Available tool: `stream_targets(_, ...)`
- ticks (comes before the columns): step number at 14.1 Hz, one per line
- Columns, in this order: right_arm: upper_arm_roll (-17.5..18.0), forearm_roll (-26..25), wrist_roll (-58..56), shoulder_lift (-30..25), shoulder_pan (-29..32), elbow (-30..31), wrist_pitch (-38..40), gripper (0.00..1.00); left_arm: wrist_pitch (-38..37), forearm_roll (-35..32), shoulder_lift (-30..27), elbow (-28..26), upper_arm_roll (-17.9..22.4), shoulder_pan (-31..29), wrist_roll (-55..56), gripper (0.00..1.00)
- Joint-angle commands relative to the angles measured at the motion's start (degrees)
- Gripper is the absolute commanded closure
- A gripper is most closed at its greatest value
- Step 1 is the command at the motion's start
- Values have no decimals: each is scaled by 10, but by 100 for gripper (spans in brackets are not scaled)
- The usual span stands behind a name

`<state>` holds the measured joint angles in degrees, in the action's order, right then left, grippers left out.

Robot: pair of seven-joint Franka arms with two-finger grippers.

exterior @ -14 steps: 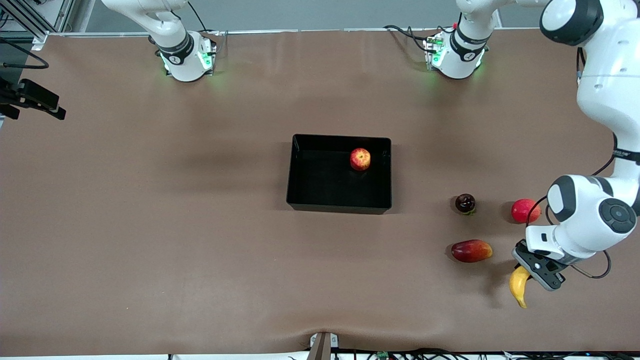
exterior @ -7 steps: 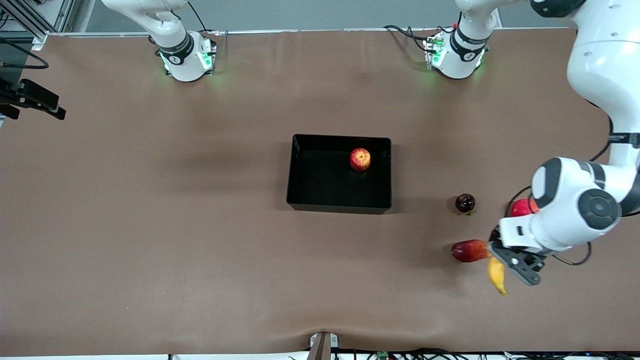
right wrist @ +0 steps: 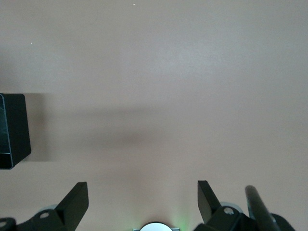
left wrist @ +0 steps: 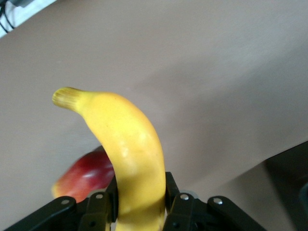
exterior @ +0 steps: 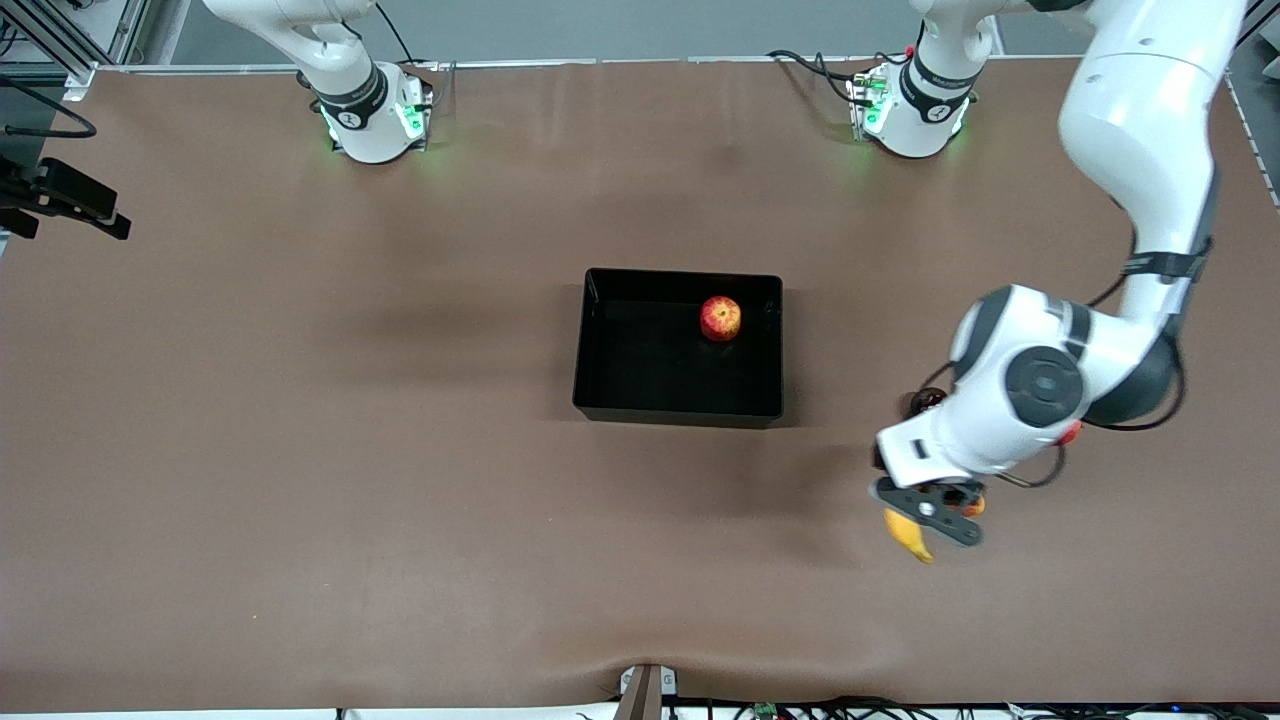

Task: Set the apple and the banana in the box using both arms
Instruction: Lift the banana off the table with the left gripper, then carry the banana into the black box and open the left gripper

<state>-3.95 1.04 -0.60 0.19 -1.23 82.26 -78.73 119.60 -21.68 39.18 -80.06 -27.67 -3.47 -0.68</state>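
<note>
The apple [exterior: 720, 318] lies in the black box [exterior: 600, 400], near the box's corner toward the left arm's base. My left gripper [exterior: 925, 510] is shut on the yellow banana [exterior: 910, 540] and holds it in the air over the table, toward the left arm's end from the box. In the left wrist view the banana [left wrist: 130, 149] stands up between the fingers of the left gripper [left wrist: 139, 192]. My right gripper [right wrist: 142, 192] is open and empty over bare table; a corner of the box [right wrist: 12, 130] shows in its view. It is at the edge of the front view.
The elongated dark-red fruit [left wrist: 82, 175] lies under the left gripper; only its orange tip [exterior: 975, 507] shows in the front view. A dark round fruit [exterior: 925, 400] and a pinkish-red fruit [exterior: 1072, 432] are mostly hidden by the left arm. My right gripper [exterior: 60, 200] overhangs the right arm's end.
My left arm has carried the banana away from the table's end toward the box, passing over the elongated dark-red fruit. The apple, the box and the right arm have not moved.
</note>
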Motion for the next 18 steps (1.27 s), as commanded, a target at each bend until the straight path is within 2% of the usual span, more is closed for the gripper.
stream_targets(1, 4, 10, -5, -8, 10, 6, 2, 0, -9, 9, -16, -9, 3, 41, 98, 100)
stream_targets(5, 4, 10, -5, -8, 10, 6, 4, 0, -10, 13, -14, -6, 3, 103, 276, 100)
stream_targets(14, 4, 10, -5, -8, 10, 6, 5, 0, -8, 8, 15, -4, 10, 270, 439, 100)
stream_targets(18, 4, 10, -5, -8, 10, 6, 5, 0, -9, 5, 21, -13, 10, 311, 538, 100)
